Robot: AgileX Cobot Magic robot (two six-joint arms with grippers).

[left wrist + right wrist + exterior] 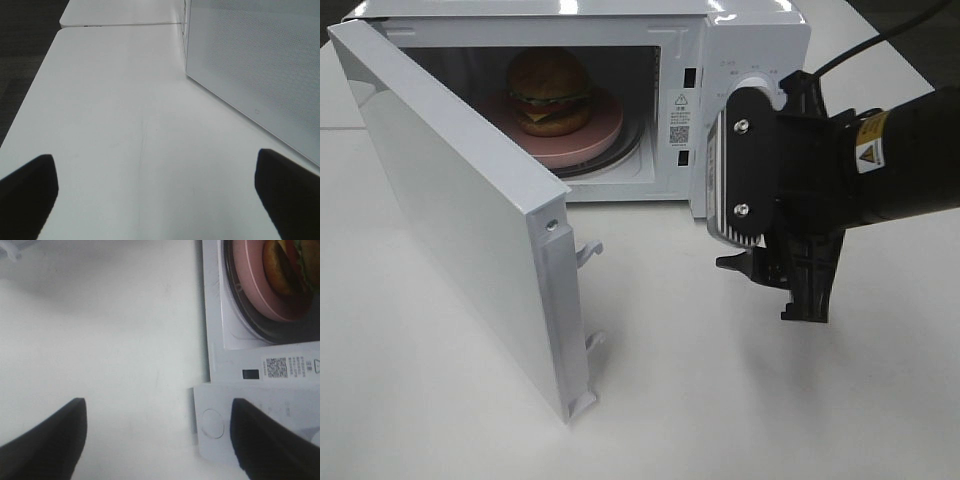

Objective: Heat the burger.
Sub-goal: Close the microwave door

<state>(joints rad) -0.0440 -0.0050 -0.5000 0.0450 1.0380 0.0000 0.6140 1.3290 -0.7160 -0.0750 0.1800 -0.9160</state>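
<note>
The burger (550, 90) sits on a round pink plate (592, 140) inside the white microwave (750, 40), whose door (460, 220) stands swung wide open to the left. My right gripper (775, 285) hovers in front of the control panel, to the right of the cavity, open and holding nothing. The right wrist view shows its fingertips wide apart (160, 440), with the burger (282, 265) and plate (255, 290) at the frame's corner. My left gripper (155, 195) is open over bare table and is out of the exterior view.
The open door juts toward the table's front, with its latch hooks (588, 250) at the free edge. A dial (212, 422) sits on the control panel. A white dotted microwave panel (260, 60) stands close to the left gripper. A table seam (120, 25) runs behind.
</note>
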